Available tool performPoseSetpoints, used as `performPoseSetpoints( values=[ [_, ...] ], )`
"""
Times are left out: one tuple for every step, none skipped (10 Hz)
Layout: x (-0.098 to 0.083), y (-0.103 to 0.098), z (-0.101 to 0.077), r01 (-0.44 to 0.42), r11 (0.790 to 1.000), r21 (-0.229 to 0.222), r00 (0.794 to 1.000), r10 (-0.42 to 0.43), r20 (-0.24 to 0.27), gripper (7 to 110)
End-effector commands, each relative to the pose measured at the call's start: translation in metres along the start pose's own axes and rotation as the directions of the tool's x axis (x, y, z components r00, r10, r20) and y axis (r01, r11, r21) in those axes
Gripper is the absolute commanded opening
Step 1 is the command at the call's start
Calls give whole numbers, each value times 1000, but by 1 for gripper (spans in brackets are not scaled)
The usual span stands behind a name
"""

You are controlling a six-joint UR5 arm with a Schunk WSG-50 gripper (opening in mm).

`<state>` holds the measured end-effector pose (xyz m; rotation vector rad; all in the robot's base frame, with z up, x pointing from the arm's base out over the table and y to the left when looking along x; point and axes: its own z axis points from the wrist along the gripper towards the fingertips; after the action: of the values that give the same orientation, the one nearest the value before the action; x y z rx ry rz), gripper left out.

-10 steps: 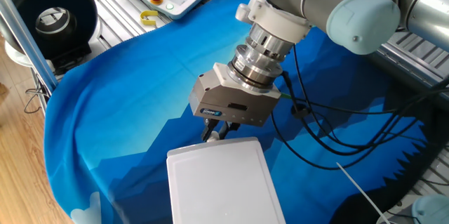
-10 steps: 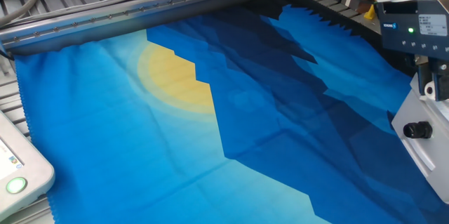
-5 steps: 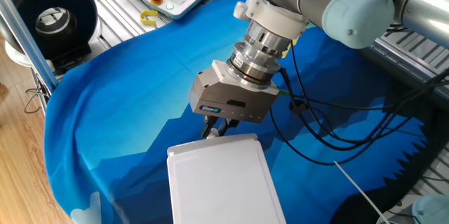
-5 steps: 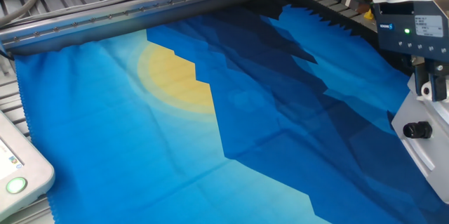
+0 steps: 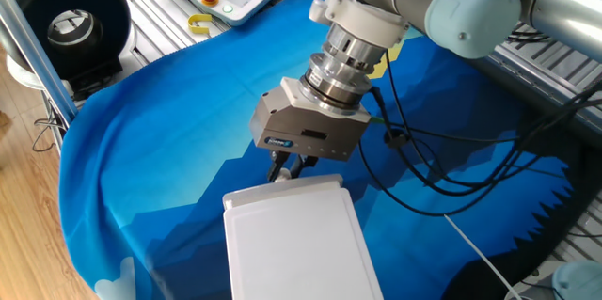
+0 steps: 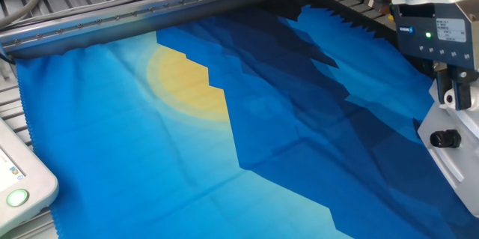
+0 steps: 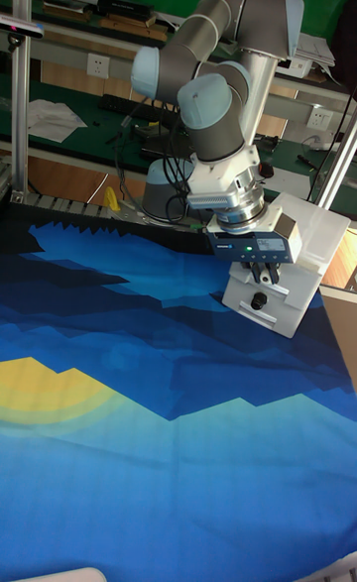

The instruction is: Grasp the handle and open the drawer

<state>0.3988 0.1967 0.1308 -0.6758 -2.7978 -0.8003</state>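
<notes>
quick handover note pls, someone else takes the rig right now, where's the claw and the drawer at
Claw: at the front of the white box, fingers around the upper drawer's white knob. They are shut on it.
Handle: white knob on the box's front face, gripped.
Drawer: upper one partly out, being pulled open.
Done: approach, grip, start of the pull. Left: keep pulling the drawer out over the blue cloth.
</notes>
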Motion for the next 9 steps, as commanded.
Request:
performPoseSetpoints(
  values=[
    [-4,4,-4,0,1000,-7,1000,0,-8,7],
    [-5,5,-5,0,1000,-5,1000,0,-10,7],
    [-6,5,-5,1,1000,-5,1000,-1,-10,7],
    [-7,5,-4,3,1000,-5,1000,-3,-10,7],
    [-8,4,-4,4,1000,-4,1000,-4,-10,7],
    [-10,4,-3,6,1000,-4,1000,-6,-10,7],
    [-11,4,-2,6,1000,-3,1000,-6,-9,7],
    [-13,3,-2,6,1000,0,1000,-6,-10,7],
    [-14,3,-2,7,1000,1,1000,-7,-9,7]
  ],
)
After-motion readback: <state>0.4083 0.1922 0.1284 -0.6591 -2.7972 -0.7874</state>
